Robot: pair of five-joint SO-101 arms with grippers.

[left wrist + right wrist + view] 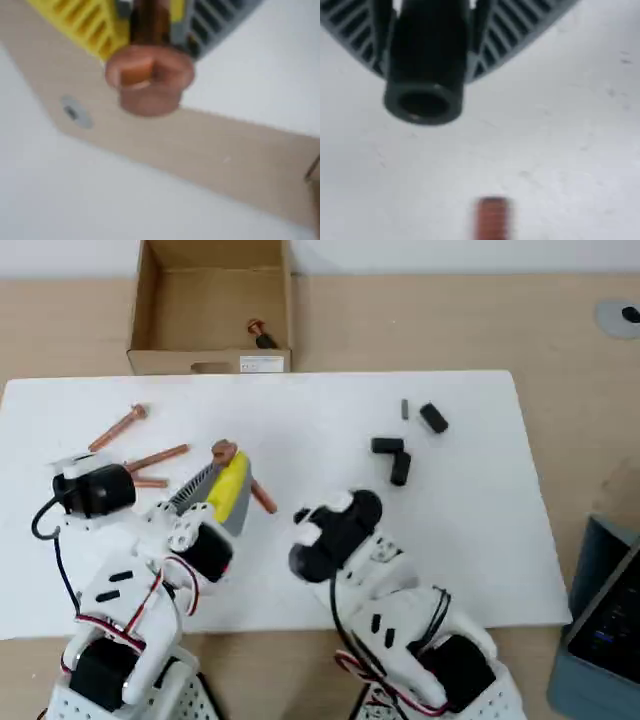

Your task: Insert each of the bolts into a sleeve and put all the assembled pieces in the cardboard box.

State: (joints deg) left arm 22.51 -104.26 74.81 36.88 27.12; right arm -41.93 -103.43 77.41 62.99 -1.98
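I look down on a wooden table [560, 330] with a white mat [480, 560] spread across it. Both arms stand at the near edge.

The left gripper [222, 465] is over the left middle of the mat. Its yellow and grey fingers are clamped on a copper bolt [224, 451]. The bolt's head points toward the far side, and its tail sticks out to the right, near the right arm [335, 530]. In the left wrist view the bolt [150, 75] fills the middle, with its head just past the fingertips of the left gripper [150, 20].

The right gripper [427, 30] holds a black sleeve [425, 80] between its grey fingers, with the sleeve's open mouth facing outward. Beyond it, above the mat, the end of a copper bolt [492, 217] shows. I cannot tell whose bolt it is.

Three loose bolts [118, 427] lie on the mat to the left of the left gripper. Three loose sleeves [387, 445] lie close together on the far right part of the mat.

The cardboard box [150, 310] sits on the table just past the mat's far left edge, open at the top. One assembled piece [258, 333] lies inside it, near its right wall.
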